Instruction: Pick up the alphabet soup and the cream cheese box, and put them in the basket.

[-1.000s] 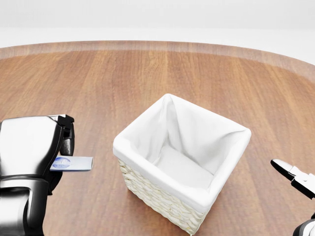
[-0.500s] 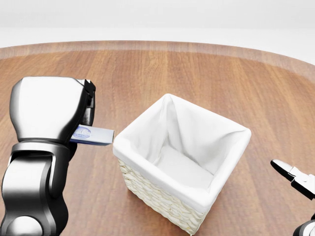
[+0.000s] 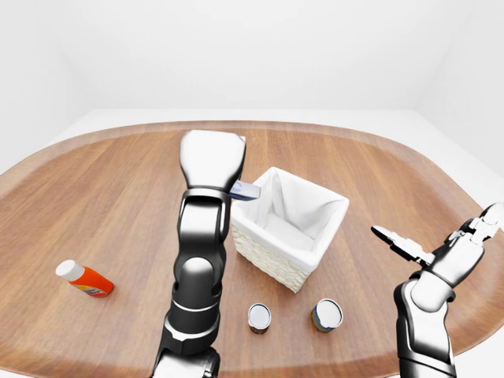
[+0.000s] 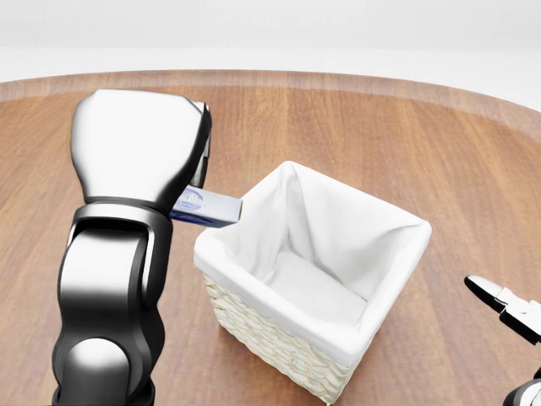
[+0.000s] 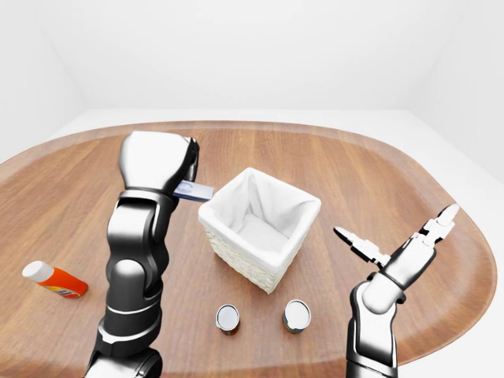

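Observation:
My left hand [image 4: 190,173] is shut on the cream cheese box [image 4: 209,208], a flat blue and white box that sticks out to the right, its end just over the left rim of the basket. The basket [image 4: 270,338] is woven, with a white cloth lining, and shows nothing inside. In the left-eye view two cans [image 3: 259,316] [image 3: 326,314] stand on the table below the basket; I cannot tell which is the alphabet soup. My right hand [image 3: 441,232] hangs open at the lower right, apart from everything.
An orange bottle [image 3: 85,279] with a white cap lies at the table's left side. The round wooden table [image 3: 118,197] spreads wide around the basket, its wood running on below the cans. White walls and floor surround it.
My left hand has risen and moved right with the cream cheese box, bringing the box's end up to the basket's left rim. The right hand has stayed put.

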`<state>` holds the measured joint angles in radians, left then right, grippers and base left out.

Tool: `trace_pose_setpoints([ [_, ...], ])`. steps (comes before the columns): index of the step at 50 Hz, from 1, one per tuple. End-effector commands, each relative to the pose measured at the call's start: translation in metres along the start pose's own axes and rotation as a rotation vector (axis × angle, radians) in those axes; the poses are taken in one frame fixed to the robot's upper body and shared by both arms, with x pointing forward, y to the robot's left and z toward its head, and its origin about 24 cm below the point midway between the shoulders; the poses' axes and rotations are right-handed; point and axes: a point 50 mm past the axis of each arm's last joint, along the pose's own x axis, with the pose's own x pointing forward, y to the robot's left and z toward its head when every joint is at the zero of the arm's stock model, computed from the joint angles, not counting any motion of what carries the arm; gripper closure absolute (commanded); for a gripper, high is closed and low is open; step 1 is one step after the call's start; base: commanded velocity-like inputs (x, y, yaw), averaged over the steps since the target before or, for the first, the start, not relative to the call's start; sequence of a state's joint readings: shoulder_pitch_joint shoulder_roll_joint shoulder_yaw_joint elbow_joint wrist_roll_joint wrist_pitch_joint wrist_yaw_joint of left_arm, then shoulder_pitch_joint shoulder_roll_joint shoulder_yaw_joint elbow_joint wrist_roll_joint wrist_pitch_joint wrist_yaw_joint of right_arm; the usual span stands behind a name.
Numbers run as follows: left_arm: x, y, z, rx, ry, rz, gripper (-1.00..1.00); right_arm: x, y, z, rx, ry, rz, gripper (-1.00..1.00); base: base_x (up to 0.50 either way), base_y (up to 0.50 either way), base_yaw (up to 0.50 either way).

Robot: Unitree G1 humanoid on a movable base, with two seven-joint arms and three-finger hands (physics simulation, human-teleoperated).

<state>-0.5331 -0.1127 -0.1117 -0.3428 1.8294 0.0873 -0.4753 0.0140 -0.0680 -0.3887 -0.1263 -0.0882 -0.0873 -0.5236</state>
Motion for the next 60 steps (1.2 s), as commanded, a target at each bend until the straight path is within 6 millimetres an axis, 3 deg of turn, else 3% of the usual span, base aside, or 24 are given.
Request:
trace_pose_setpoints([
  [1, 0.005, 0.002, 0.026, -0.007, -0.056, 0.015, 1.00, -0.001, 0.000, 0.000, -0.002, 0.000, 0.000, -1.00, 0.00, 0.00, 0.00],
  [6, 0.010, -0.026, 0.043, -0.053, -0.129, 0.004, 1.00, -0.001, -0.001, 0.000, -0.001, -0.002, 0.000, -1.00, 0.00, 0.00, 0.00],
  [22, 0.020, -0.034, 0.078, -0.086, -0.236, 0.044, 1.00, -0.001, -0.001, 0.000, -0.009, -0.002, 0.000, -1.00, 0.00, 0.00, 0.00],
  [27, 0.018, -0.055, 0.092, -0.133, -0.275, 0.019, 1.00, -0.001, -0.001, 0.000, -0.008, -0.001, -0.001, -1.00, 0.00, 0.00, 0.00],
  [31, 0.019, -0.059, 0.101, -0.126, -0.303, 0.015, 1.00, -0.001, -0.001, 0.000, -0.009, -0.003, 0.000, -1.00, 0.00, 0.00, 0.00],
  [36, 0.020, -0.071, 0.105, -0.053, -0.323, -0.034, 1.00, -0.001, 0.000, -0.001, -0.010, -0.001, 0.002, -1.00, 0.00, 0.00, 0.00],
  [48, 0.013, -0.090, 0.118, -0.097, -0.357, -0.077, 1.00, -0.001, 0.001, -0.002, -0.016, 0.002, 0.005, -1.00, 0.00, 0.00, 0.00],
  [60, 0.016, -0.091, 0.122, -0.122, -0.370, -0.060, 1.00, -0.001, 0.000, -0.002, -0.018, 0.003, 0.005, -1.00, 0.00, 0.00, 0.00],
])
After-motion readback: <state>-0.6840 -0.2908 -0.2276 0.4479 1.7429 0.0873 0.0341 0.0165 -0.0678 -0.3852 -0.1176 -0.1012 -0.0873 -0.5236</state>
